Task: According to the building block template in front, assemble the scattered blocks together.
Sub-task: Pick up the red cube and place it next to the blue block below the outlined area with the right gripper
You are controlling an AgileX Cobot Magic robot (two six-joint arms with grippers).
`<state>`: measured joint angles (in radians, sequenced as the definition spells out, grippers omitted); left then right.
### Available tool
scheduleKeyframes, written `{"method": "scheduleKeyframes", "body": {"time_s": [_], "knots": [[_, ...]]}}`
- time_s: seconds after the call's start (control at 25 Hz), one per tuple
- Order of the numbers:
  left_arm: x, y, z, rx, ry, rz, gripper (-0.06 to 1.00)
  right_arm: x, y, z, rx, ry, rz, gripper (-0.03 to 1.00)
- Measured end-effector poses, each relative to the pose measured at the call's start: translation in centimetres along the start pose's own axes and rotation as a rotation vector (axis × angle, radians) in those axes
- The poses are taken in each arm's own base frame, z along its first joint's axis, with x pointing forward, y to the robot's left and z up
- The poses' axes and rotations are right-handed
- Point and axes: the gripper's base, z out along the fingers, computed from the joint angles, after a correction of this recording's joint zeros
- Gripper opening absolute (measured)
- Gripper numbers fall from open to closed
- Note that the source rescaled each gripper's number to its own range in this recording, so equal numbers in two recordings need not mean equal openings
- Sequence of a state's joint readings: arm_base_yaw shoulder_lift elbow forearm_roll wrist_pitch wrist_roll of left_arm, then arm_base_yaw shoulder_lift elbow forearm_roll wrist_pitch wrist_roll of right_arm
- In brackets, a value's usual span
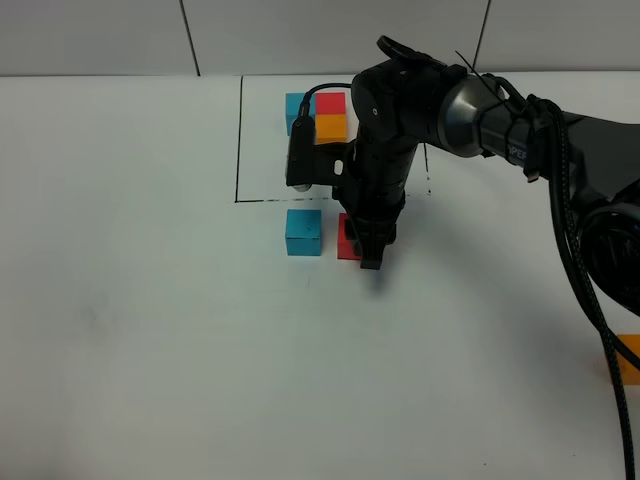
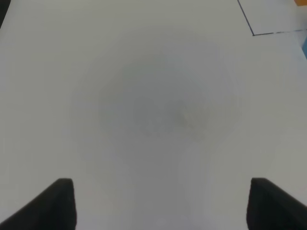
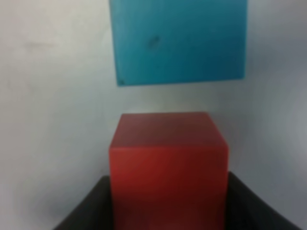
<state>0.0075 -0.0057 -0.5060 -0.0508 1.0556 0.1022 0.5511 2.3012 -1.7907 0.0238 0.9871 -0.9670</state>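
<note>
The template [image 1: 318,112], a joined blue, red and orange L, lies inside a thin black drawn rectangle [image 1: 238,140] at the back. The loose teal-blue cube [image 1: 303,231] sits just in front of the frame. The loose red cube [image 1: 348,240] stands right of it with a small gap. My right gripper [image 1: 366,252] reaches across and is shut on the red cube [image 3: 168,158], which is low at the table; the blue cube [image 3: 178,40] lies just beyond it. The loose orange cube [image 1: 628,358] lies at the far right edge. My left gripper [image 2: 165,206] is open over bare table.
The right arm [image 1: 480,110] and its black cable [image 1: 580,270] stretch from the right side over the frame's right part. A corner of the drawn frame [image 2: 253,33] shows in the left wrist view. White table [image 1: 150,330] all around.
</note>
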Motion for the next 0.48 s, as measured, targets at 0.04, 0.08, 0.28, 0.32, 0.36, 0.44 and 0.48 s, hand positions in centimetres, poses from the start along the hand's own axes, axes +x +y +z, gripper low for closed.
{"method": "scheduleKeyframes", "body": {"time_s": [0.04, 0.08, 0.28, 0.32, 0.36, 0.44, 0.48], "knots": [[0.00, 0.00, 0.00, 0.000, 0.000, 0.000, 0.67, -0.02, -0.03, 0.00, 0.001, -0.001, 0.000, 0.02], [0.00, 0.00, 0.00, 0.000, 0.000, 0.000, 0.67, -0.09, -0.11, 0.00, 0.004, -0.003, 0.000, 0.02], [0.00, 0.00, 0.00, 0.000, 0.000, 0.000, 0.67, -0.33, -0.22, 0.17, 0.010, -0.026, 0.011, 0.02], [0.00, 0.00, 0.00, 0.000, 0.000, 0.000, 0.67, -0.40, -0.23, 0.17, 0.010, -0.035, 0.014, 0.02], [0.00, 0.00, 0.00, 0.000, 0.000, 0.000, 0.67, -0.44, -0.23, 0.17, 0.011, -0.039, 0.015, 0.02], [0.00, 0.00, 0.00, 0.000, 0.000, 0.000, 0.67, -0.46, -0.23, 0.17, 0.011, -0.041, 0.013, 0.02], [0.00, 0.00, 0.00, 0.000, 0.000, 0.000, 0.67, -0.46, -0.23, 0.17, 0.011, -0.041, 0.012, 0.02]]}}
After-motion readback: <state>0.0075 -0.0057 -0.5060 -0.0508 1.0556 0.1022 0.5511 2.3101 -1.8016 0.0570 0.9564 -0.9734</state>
